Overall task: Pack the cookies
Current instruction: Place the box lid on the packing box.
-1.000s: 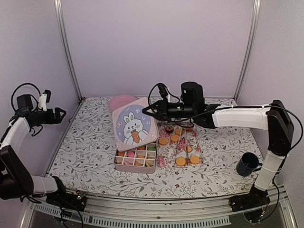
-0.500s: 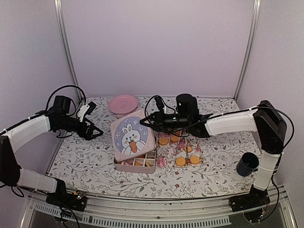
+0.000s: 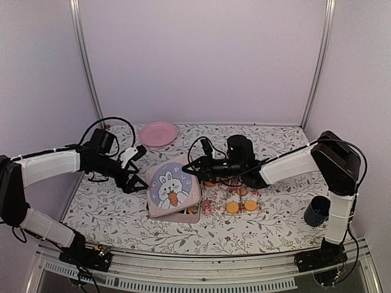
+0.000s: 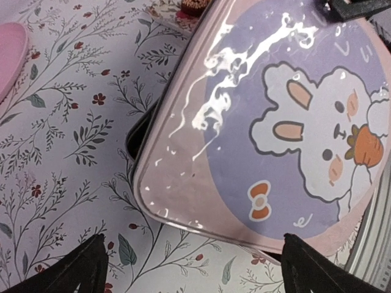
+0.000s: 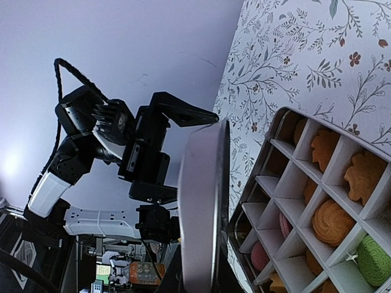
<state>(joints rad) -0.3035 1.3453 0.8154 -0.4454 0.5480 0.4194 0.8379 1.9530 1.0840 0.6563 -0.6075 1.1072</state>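
Observation:
A pink tin box [image 3: 190, 212] holds cookies in square compartments: golden ones [image 5: 333, 221], pink ones [image 5: 261, 255] and a green one [image 5: 374, 260]. More golden cookies [image 3: 233, 207] lie on a floral mat to the right of the box. The bunny-printed lid [image 3: 173, 189] lies tilted over the box, and the box's near right corner shows. My right gripper [image 3: 195, 166] is shut on the lid's far right edge; the lid is edge-on in the right wrist view [image 5: 204, 207]. My left gripper [image 3: 137, 181] is open and empty just off the lid's left edge [image 4: 201, 159].
A large pink plate [image 3: 158, 132] sits at the back left, and its rim also shows in the left wrist view [image 4: 9, 61]. A dark mug [image 3: 317, 211] stands at the right near the front. A dark brown cookie [image 4: 190, 6] lies beyond the box. The table has a floral cloth.
The lid has come down from a steep tilt to lie over the box. My left arm has swung in from the far left to the lid's left edge.

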